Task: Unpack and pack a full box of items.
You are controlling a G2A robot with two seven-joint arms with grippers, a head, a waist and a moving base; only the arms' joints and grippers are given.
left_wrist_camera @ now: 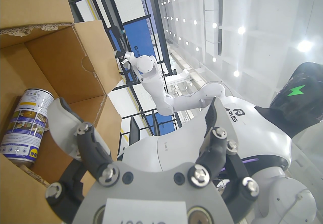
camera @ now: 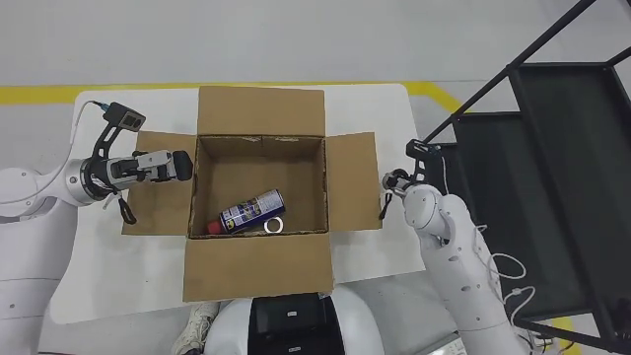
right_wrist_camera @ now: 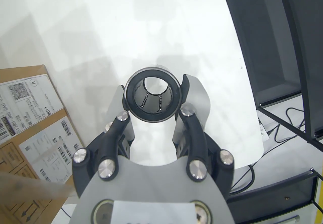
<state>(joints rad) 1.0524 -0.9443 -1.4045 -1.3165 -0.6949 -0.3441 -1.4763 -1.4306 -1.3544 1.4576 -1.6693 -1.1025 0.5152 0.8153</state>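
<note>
Open cardboard box [camera: 261,110] mid-table, all four flaps folded out, one corrugated rim torn and ragged. Inside, near the front wall, spray can [camera: 250,211] lies on its side: dark blue cylinder, printed label, red at one end. Small white ring [camera: 274,225] just beside it, material unclear. Over the left flap hovers the left gripper [camera: 180,166], fingers spread wide, nothing between them. Right of the box, above the bare white table [camera: 365,108], the right gripper [right_wrist_camera: 154,88] pinches a short metal sleeve [right_wrist_camera: 151,105]: hollow, dark end ring, grooved rows down the bore, far end open. Black metal rack [camera: 562,158] beside the table, cut off at the edge of view.
</note>
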